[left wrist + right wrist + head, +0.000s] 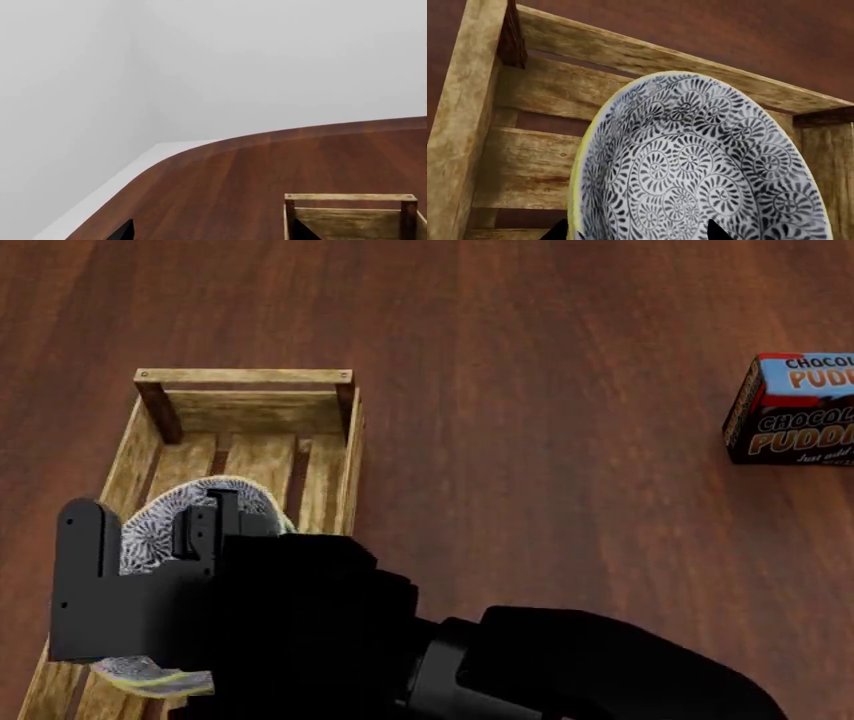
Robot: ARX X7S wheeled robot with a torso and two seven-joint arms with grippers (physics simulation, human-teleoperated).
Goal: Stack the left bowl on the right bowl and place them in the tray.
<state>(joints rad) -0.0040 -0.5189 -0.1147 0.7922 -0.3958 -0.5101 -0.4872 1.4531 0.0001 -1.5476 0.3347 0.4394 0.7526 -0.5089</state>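
The right gripper (200, 530), fingers seemingly straddling the rim of a patterned bowl (694, 165), holds it over the wooden tray (340, 440); next likely comes lowering and release.

Bare worktop (561, 420) lay open between the tray (350, 440) and the pudding box (790, 410). A bowl (694, 165) filled the tray's near half; its far end stayed free.

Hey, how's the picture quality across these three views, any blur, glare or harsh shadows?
Head view: even flat light, no glare; the tray is sharp, the pudding box is cut off at the edge. Right wrist view: the bowl pattern is crisp though close up. Left wrist view: soft, slightly hazy, mostly blank grey wall above the table.
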